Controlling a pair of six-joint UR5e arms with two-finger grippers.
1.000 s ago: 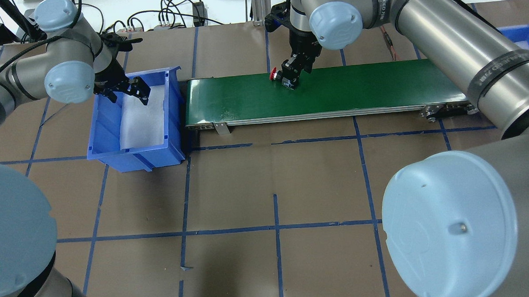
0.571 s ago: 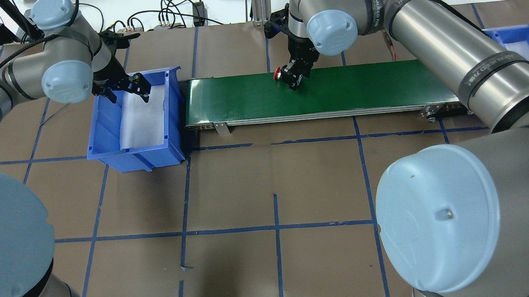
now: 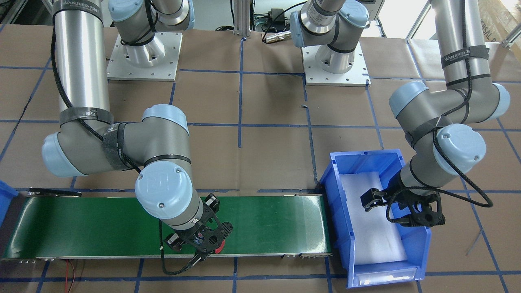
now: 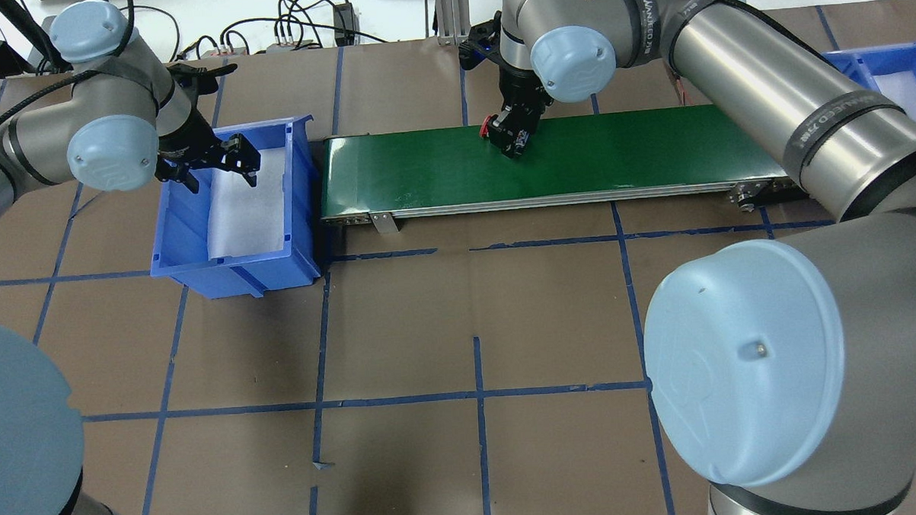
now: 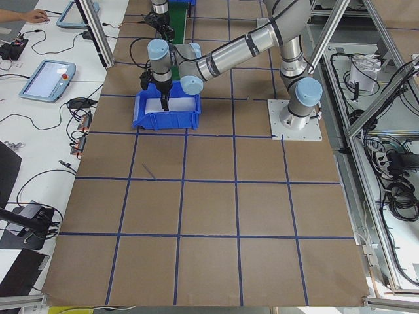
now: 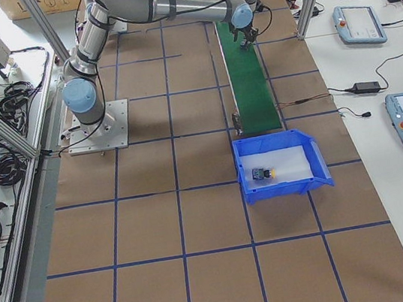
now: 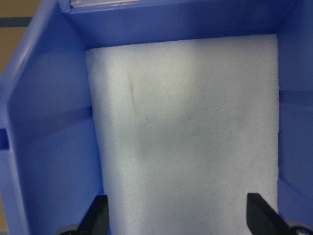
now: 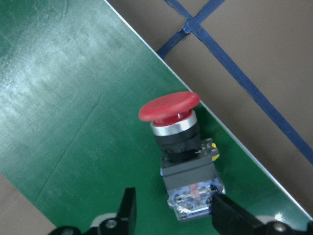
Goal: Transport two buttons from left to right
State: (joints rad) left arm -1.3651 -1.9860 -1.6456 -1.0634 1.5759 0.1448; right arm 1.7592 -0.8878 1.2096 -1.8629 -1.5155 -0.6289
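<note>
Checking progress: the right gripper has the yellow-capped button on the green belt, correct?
Not quite: the button at the right gripper has a red cap, not yellow, as the right wrist view shows. It is on the green belt.
</note>
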